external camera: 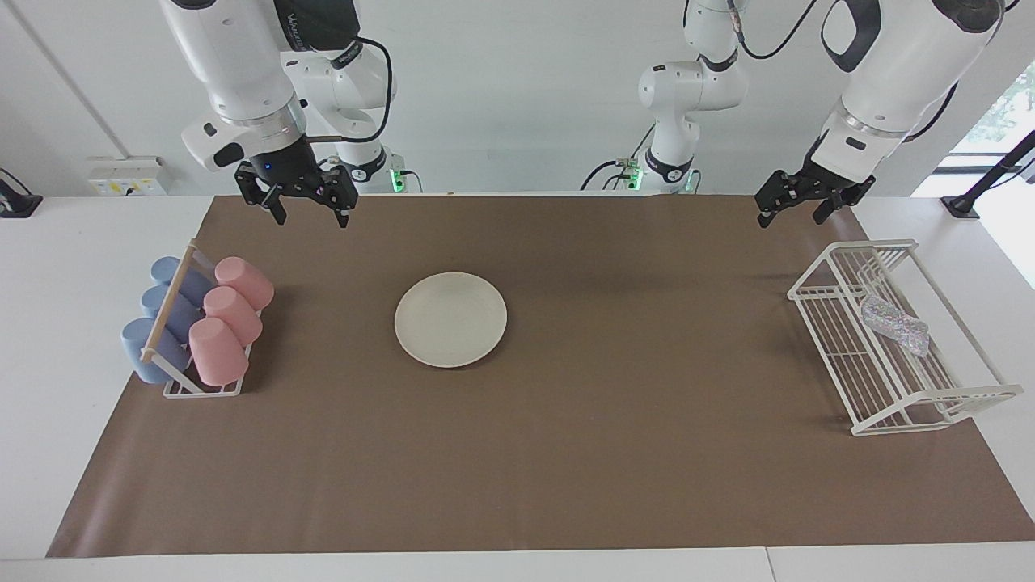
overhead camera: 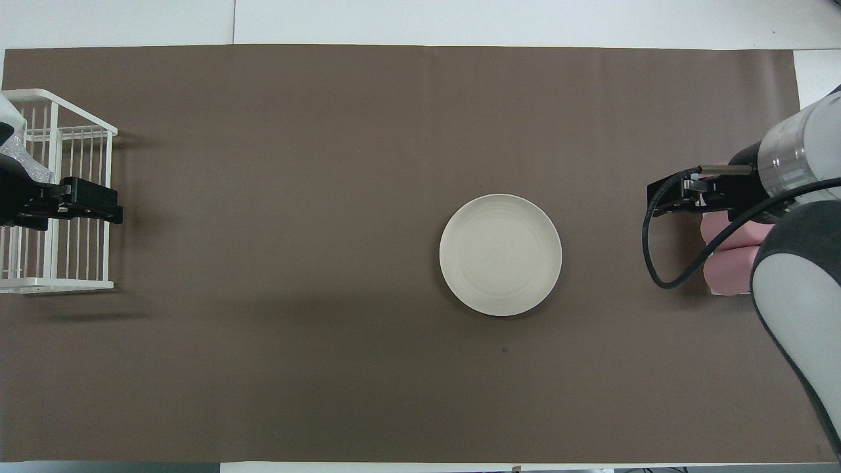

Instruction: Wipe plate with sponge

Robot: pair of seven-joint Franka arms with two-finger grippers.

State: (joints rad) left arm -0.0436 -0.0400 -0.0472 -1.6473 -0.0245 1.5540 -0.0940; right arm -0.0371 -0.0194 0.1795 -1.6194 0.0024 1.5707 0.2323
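Step — none begun; plate [external camera: 450, 319] mid-mat, bare; sponge [external camera: 894, 325] in wire rack [external camera: 817, 289] at mat's edge; left gripper [external camera: 795, 208], right gripper [external camera: 310, 212] — wide open, empty; next: sponge pickup.

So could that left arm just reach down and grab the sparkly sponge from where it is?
Probably yes. The sponge lies uncovered in the open-topped white wire rack at the left arm's end of the table, and the left gripper, open and empty, hangs above the rack's nearer end. Only the rack's rails might crowd it.
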